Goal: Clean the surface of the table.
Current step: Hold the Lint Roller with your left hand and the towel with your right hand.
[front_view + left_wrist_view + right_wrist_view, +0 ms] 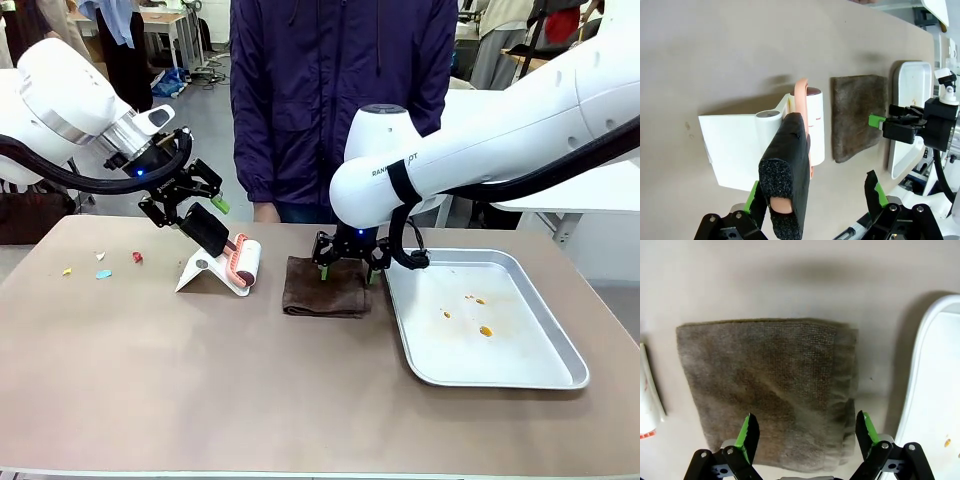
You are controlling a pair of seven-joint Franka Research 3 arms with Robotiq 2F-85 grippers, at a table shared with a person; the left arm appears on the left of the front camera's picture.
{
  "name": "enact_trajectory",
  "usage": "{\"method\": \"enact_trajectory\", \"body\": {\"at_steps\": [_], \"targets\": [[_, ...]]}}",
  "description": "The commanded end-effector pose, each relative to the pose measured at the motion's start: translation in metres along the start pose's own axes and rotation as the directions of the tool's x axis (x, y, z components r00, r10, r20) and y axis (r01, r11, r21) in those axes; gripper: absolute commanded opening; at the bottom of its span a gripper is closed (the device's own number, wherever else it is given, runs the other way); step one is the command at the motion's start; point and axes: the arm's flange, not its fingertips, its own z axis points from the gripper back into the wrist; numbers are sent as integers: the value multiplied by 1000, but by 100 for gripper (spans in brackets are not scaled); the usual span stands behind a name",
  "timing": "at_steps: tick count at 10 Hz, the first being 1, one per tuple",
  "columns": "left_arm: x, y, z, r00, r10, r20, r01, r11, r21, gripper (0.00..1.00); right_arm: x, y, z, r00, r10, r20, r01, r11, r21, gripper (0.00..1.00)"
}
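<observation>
The beige table (200,380) carries small coloured scraps (103,273) near its far left. A lint roller (243,262) with a black foam handle (205,228) rests in a white stand (200,270). My left gripper (190,208) is open around the top of that handle. In the left wrist view the handle (787,175) stands close to one finger of the left gripper (815,192), with a wide gap to the other. My right gripper (346,270) hangs open just above a folded brown cloth (325,288). In the right wrist view the right gripper (806,430) straddles the right edge of the cloth (770,385).
A shiny metal tray (545,375) with orange stains (485,330) lies right of the cloth. A person in a dark jacket (340,90) stands at the far edge. The front half of the table is bare except for part of the tray.
</observation>
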Motion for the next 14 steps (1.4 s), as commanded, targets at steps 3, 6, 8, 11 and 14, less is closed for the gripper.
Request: {"method": "enact_trajectory", "body": {"at_steps": [3,6,8,11,14], "targets": [[1,5,0,999,39,-11,-38,999,37,100,4,0,-2,1000,-21,6,21,999,-25,100],[-3,11,5,997,68,23,-68,997,37,100,4,-2,-2,1000,-31,1,32,999,-41,100],[-3,12,4,997,73,18,-73,997,31,100,4,-2,-2,999,-36,-2,36,998,-45,100],[-4,13,2,997,72,13,-73,997,21,100,5,1,-1,999,-38,-13,38,998,-46,100],[-4,5,0,998,63,25,-63,998,21,0,5,0,-3,998,-46,-37,45,998,-52,1]]}}
